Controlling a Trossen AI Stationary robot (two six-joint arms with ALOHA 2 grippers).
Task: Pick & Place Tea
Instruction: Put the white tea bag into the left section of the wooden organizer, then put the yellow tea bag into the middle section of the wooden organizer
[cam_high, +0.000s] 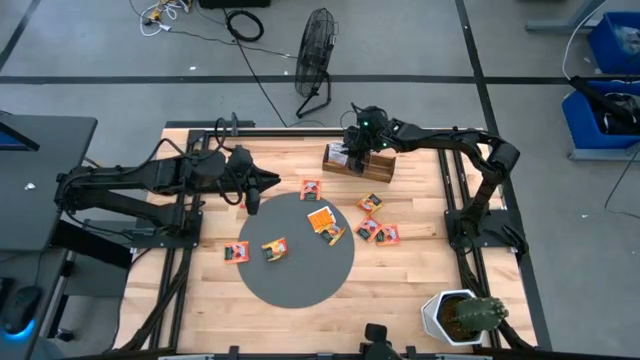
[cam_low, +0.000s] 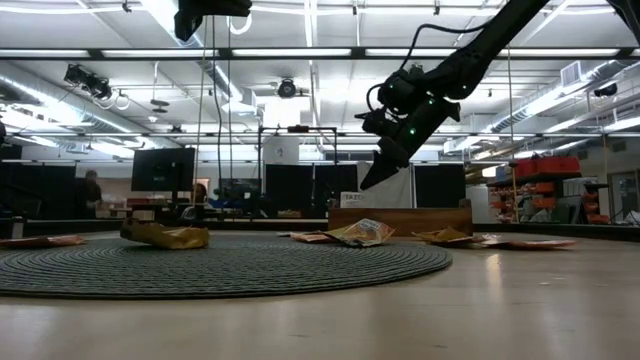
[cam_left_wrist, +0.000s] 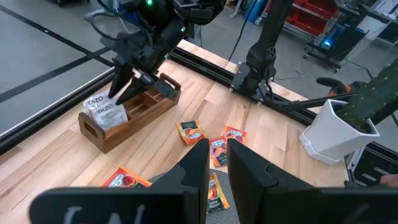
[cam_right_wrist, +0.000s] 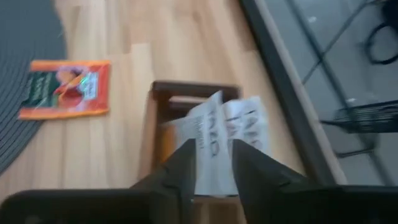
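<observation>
Trouble, if it comes, will come at the wooden box (cam_high: 357, 162). The right claw (cam_high: 357, 149) hangs over its end compartment with fingers parted a little, and the white packets (cam_left_wrist: 104, 111) stand upright just below the fingertips. I cannot tell whether a fingertip still touches them. If one does, I reckon a packet could be dragged up or tipped out over the box wall when the arm lifts.

The white packets sit inside the box, leaning against each other. The orange packets (cam_high: 321, 219) lie outside it: a few on the grey mat (cam_high: 296, 250) in front of the box, the others on the bare wood surface (cam_high: 410, 270) beside the mat.

The left claw (cam_high: 252, 199) waits well away from the box, over the mat's edge, fingers nearly together and holding nothing I can see.
</observation>
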